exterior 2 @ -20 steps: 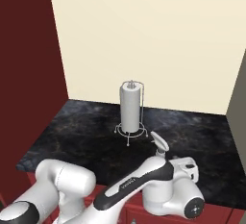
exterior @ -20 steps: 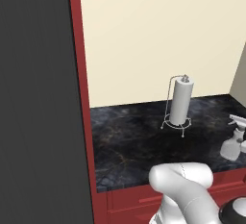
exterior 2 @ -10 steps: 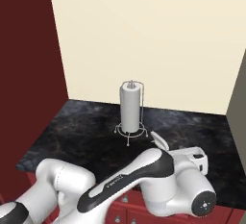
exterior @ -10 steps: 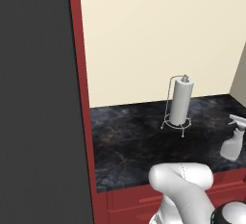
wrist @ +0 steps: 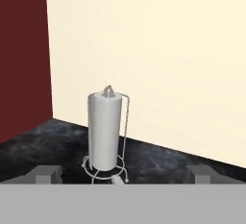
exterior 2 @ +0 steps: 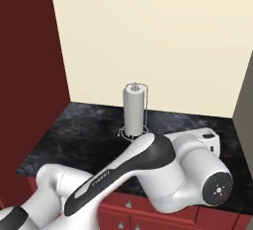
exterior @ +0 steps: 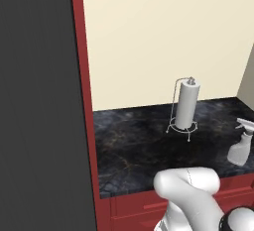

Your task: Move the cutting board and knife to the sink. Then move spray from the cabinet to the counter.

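The gripper (wrist: 124, 174) stands spread wide, its two grey fingertips (wrist: 45, 174) far apart at the lower left and lower right of the hand view, with nothing between them and nothing touched. It looks level across the bench (wrist: 38, 146) toward the cream back wall (wrist: 158, 50), with the paper-towel roll (wrist: 104, 129) on its wire stand straight ahead, upright, and standing between the two tips as seen from the hand. In the right base view the arm (exterior 2: 148, 167) reaches forward and to the right over the front edge of the bench (exterior 2: 74, 140), its elbow low at the left and its bulky white wrist section lying nearly level above the black slab, in front of the roll (exterior 2: 134, 109). In the left base view a rounded white joint (exterior: 186, 188) of the arm rises at the lower right, over the front edge of the bench (exterior: 134, 145). The spray (exterior: 241, 143) stands upright on the black veined slab at the right edge of that view, near the front, to the right of the roll (exterior: 186, 103) and apart from it, its trigger nozzle pointing left. A dark red panel (exterior 2: 27, 76) rises at the left end of the bench, and red drawer fronts (exterior 2: 128, 209) with small knobs run beneath it.
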